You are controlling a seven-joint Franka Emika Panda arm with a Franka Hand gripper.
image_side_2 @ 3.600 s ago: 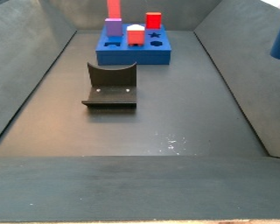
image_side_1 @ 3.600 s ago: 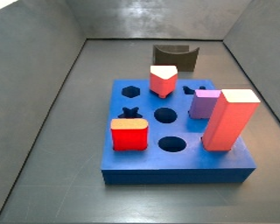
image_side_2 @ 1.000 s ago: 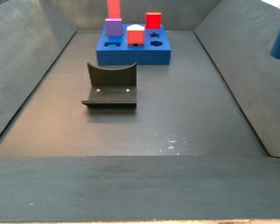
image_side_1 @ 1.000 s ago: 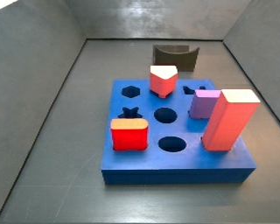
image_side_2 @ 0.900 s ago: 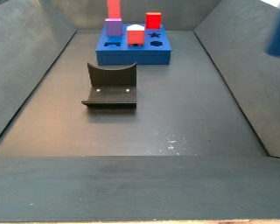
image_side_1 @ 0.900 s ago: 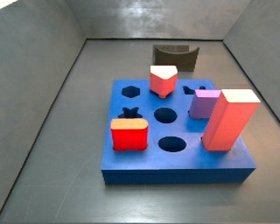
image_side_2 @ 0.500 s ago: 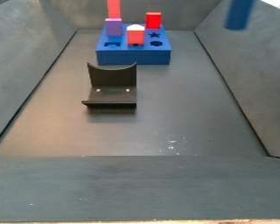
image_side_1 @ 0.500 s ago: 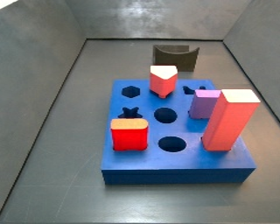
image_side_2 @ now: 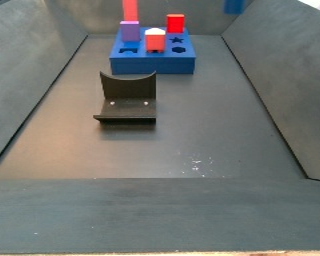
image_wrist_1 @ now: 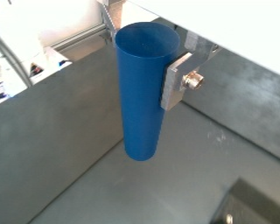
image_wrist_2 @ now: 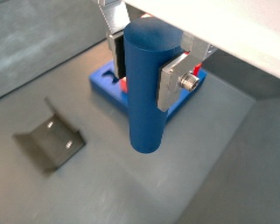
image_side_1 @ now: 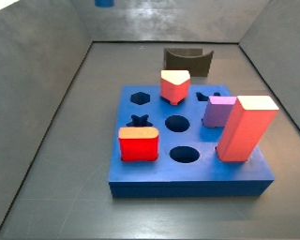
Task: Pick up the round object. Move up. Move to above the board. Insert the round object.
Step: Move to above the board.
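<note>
The round object (image_wrist_1: pixel 140 96) is a tall plain blue cylinder, and my gripper (image_wrist_1: pixel 146 74) is shut on it, with a silver finger (image_wrist_1: pixel 177 80) pressed flat against its side. It hangs upright high above the floor in both wrist views (image_wrist_2: pixel 147 87). Only its lower end shows at the upper edge in both side views (image_side_1: pixel 105 3) (image_side_2: pixel 234 5). The board (image_side_1: pixel 190 180) is a thick blue block with two empty round holes. It lies below and behind the gripper (image_wrist_2: pixel 146 72) in a wrist view, where a corner of the board (image_wrist_2: pixel 105 83) shows.
On the board stand a tall red block (image_side_1: pixel 244 127), a purple peg (image_side_1: pixel 217 111), a red piece with a white top (image_side_1: pixel 175 86) and a low red piece (image_side_1: pixel 139 144). The fixture (image_side_2: pixel 125 98) sits on the grey floor between the board (image_side_2: pixel 156 65) and the near edge. Sloped walls enclose the bin.
The held blue cylinder has travelled across the top of the side view from the right wall toward the board and sits higher in the frame. Nothing on the board moved.
</note>
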